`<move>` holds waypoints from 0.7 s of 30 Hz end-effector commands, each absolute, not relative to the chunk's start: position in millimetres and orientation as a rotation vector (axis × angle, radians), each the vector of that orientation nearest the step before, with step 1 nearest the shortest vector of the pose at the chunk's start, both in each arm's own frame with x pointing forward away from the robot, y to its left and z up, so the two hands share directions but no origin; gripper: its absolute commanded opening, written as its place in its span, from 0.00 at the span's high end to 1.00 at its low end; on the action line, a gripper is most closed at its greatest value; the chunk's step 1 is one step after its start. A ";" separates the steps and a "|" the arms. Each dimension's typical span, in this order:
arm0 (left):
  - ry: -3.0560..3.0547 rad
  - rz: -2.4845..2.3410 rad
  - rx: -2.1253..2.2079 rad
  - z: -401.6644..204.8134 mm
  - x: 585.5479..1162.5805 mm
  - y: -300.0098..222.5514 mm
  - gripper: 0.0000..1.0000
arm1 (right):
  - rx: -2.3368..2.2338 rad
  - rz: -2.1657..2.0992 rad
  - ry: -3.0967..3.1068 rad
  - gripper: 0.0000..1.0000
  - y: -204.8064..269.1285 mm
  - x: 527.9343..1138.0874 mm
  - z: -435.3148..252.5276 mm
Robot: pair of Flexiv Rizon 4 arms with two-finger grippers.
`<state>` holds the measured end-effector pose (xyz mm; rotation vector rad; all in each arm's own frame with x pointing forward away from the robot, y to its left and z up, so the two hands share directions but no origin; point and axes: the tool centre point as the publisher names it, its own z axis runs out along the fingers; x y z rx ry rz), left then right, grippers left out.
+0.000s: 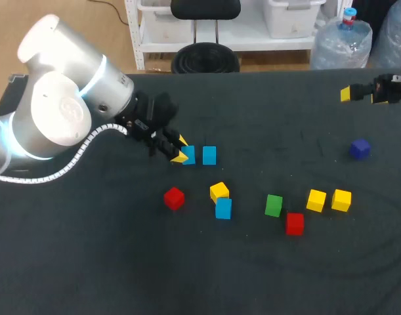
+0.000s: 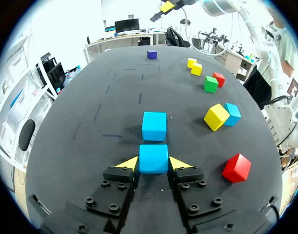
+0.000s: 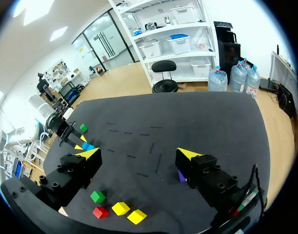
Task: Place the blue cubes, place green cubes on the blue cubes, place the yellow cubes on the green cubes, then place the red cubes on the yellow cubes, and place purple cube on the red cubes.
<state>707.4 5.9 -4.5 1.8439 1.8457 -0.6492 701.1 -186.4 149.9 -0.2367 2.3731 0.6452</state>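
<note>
My left gripper point(image 1: 181, 151) point(image 2: 153, 164) is shut on a blue cube point(image 1: 188, 155) point(image 2: 153, 158) that sits low on the dark table, with a yellow tip against each side. A second blue cube point(image 1: 209, 155) point(image 2: 154, 126) lies just ahead of it, a small gap between them. A third blue cube point(image 1: 223, 208) point(image 2: 232, 113) touches a yellow cube point(image 1: 219, 191) point(image 2: 216, 117). The green cube point(image 1: 273, 205) point(image 2: 210, 84), two red cubes point(image 1: 174, 197) point(image 1: 295, 223), two more yellow cubes point(image 1: 316, 199) point(image 1: 341, 200) and the purple cube point(image 1: 359, 149) point(image 2: 151, 54) lie scattered. My right gripper point(image 1: 361, 94) point(image 3: 139, 155) hangs open and empty above the far right edge.
The table point(image 1: 88, 262) is a dark mat with loose cubes spread across its middle and right. In the right wrist view the purple cube point(image 3: 181, 176) is half hidden behind one finger, with the green cube point(image 3: 97, 196) and yellow cubes point(image 3: 120, 208) under the gripper.
</note>
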 end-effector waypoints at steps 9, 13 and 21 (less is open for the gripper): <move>1.847 -0.647 1.843 -3.3 704.2 4.2 1.00 | -0.232 0.638 2.374 0.00 -185.3 700.3 150.1; 1.850 -0.646 1.842 -4.4 703.4 4.0 1.00 | -0.232 0.638 2.374 0.00 -185.3 700.3 150.1; 1.853 -0.649 1.841 -4.9 702.2 4.1 1.00 | -0.232 0.638 2.374 0.00 -185.3 700.3 150.1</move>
